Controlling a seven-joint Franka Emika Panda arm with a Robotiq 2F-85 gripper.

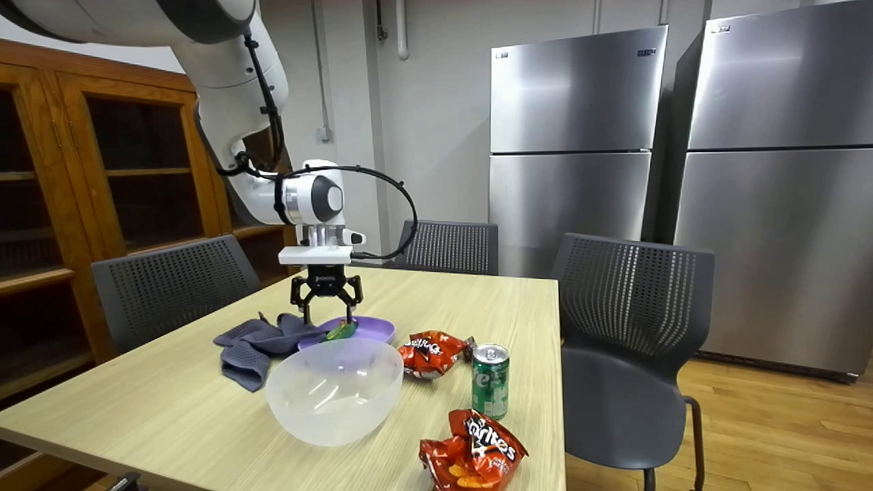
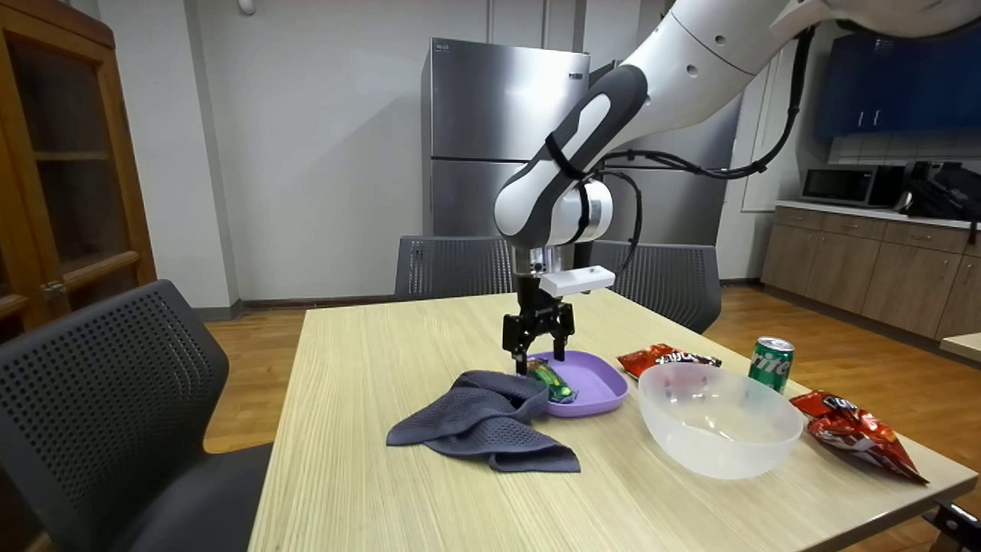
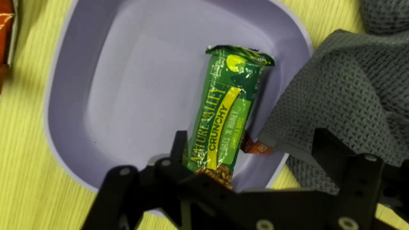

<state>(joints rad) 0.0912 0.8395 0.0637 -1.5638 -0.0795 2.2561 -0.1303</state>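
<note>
While the gripper points down over the desk with its jaws spread wide, the granola bar, green-wrapped and marked Nature Valley Crunchy, lies just below it in the purple tray. Position as seen in the wrist view: near half of the bar between the two fingers, close alongside one and well apart from the other, which reaches past the tray's rim over the grey cloth; far half extending beyond the fingertips along the tray's side. Contact between the closer finger and the bar: cannot be told. Bar flat, label up. Cloth rumpled, one corner lapping over the rim into the tray. Small red-brown packet, partly hidden, between bar and cloth. Frosted translucent bowl, near the tray. Red Doritos bag, on the bowl's far side in both exterior views. Second Doritos bag, near the green can, which is upright, lettering partly legible. Surroundings: dark grey chairs around the desk; wooden cabinet; steel refrigerators by the wall.
</note>
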